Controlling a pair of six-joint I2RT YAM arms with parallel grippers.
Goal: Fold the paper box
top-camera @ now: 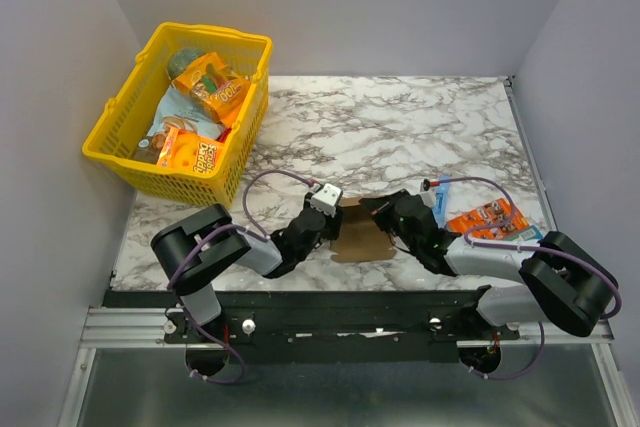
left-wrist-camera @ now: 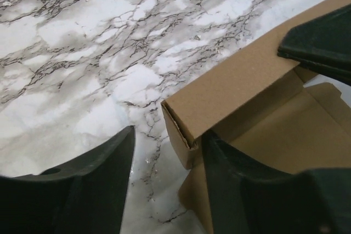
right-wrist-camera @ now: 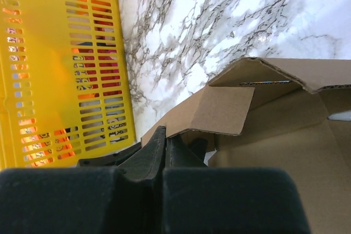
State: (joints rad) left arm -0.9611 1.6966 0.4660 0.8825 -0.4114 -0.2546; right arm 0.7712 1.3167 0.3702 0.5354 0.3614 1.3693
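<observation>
The paper box (top-camera: 358, 232) is plain brown cardboard, lying partly folded on the marble table between my two grippers, near the front edge. My left gripper (top-camera: 322, 230) is open; in the left wrist view (left-wrist-camera: 167, 135) its fingers straddle a raised corner wall of the box (left-wrist-camera: 230, 89), with one finger (left-wrist-camera: 247, 190) inside the box and the other on the table. My right gripper (top-camera: 388, 215) is shut, and in the right wrist view (right-wrist-camera: 167, 143) it presses against a raised side wall of the box (right-wrist-camera: 219, 110). A loose flap folds inward beside it.
A yellow basket (top-camera: 190, 112) with snack packets stands at the back left and shows in the right wrist view (right-wrist-camera: 60, 69). An orange snack packet (top-camera: 487, 219) and a slim blue packet (top-camera: 520, 237) lie behind the right arm. Grey walls enclose the table.
</observation>
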